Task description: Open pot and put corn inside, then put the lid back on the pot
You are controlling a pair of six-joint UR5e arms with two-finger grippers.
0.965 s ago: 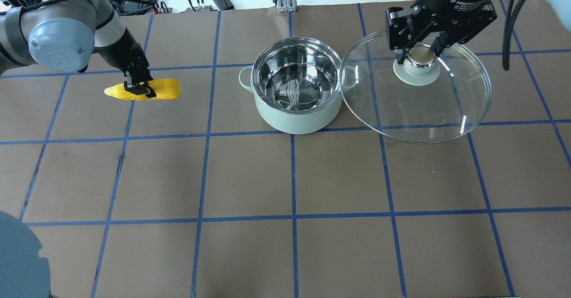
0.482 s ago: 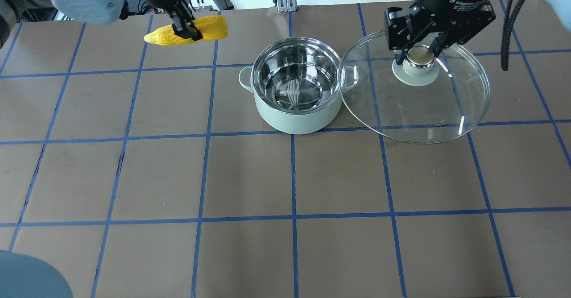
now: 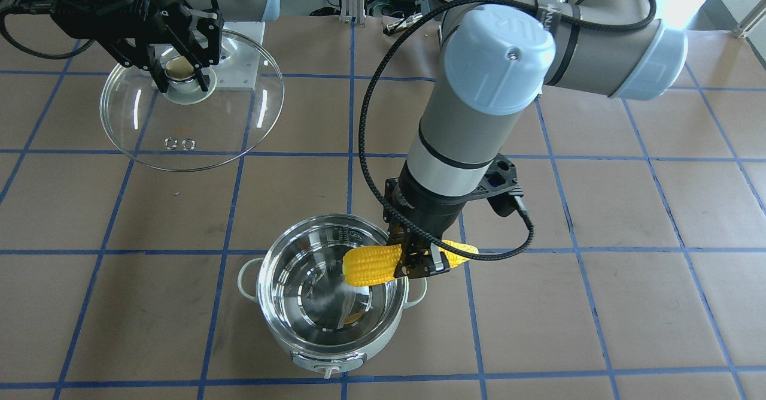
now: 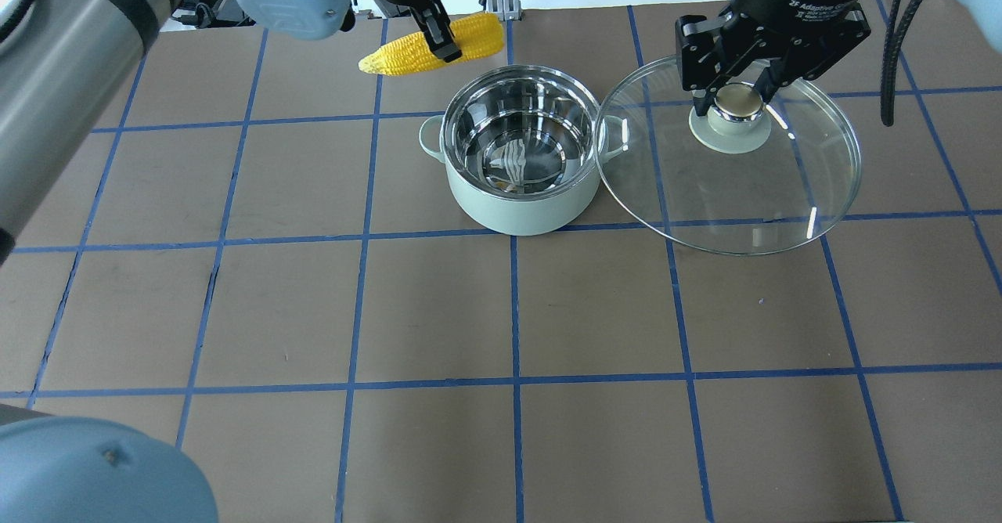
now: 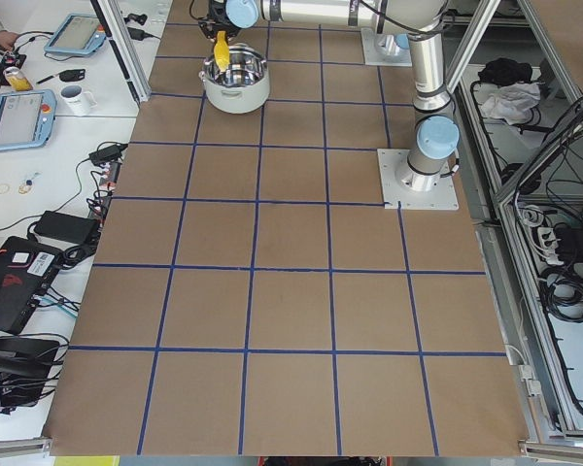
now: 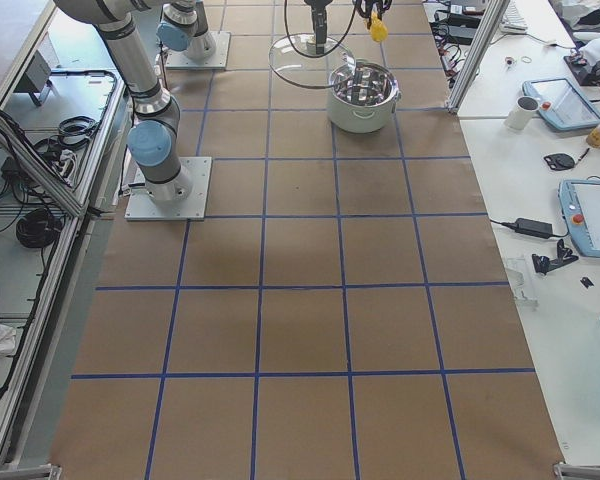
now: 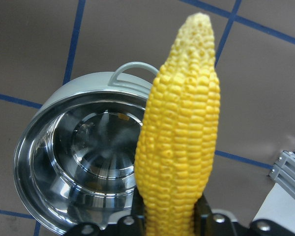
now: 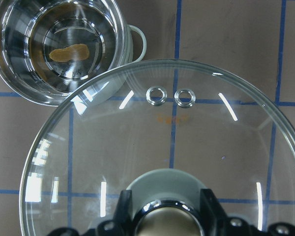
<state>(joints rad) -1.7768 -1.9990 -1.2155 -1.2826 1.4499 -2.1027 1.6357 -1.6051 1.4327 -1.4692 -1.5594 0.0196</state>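
**grid_guy:** so where's the corn [image 3: 368, 265] at? in the pot [image 4: 517, 210] yet?

**ur5_fan:** nope. The left claw [image 3: 419, 262] is clamped across its middle and holds it level in the air. The fat end is over the pot, and the pointy tip sticks outward on the left arm's side.

**grid_guy:** and the lid [image 4: 744, 194]?

**ur5_fan:** it's off. The right claw [image 4: 736, 100] is pinched on the knob [image 4: 738, 100] and holds the lid up off the surface [image 4: 438, 311], right beside the pot on the other side. The pot is open, shiny inside, sitting toward the surface's edge farthest from the robot.
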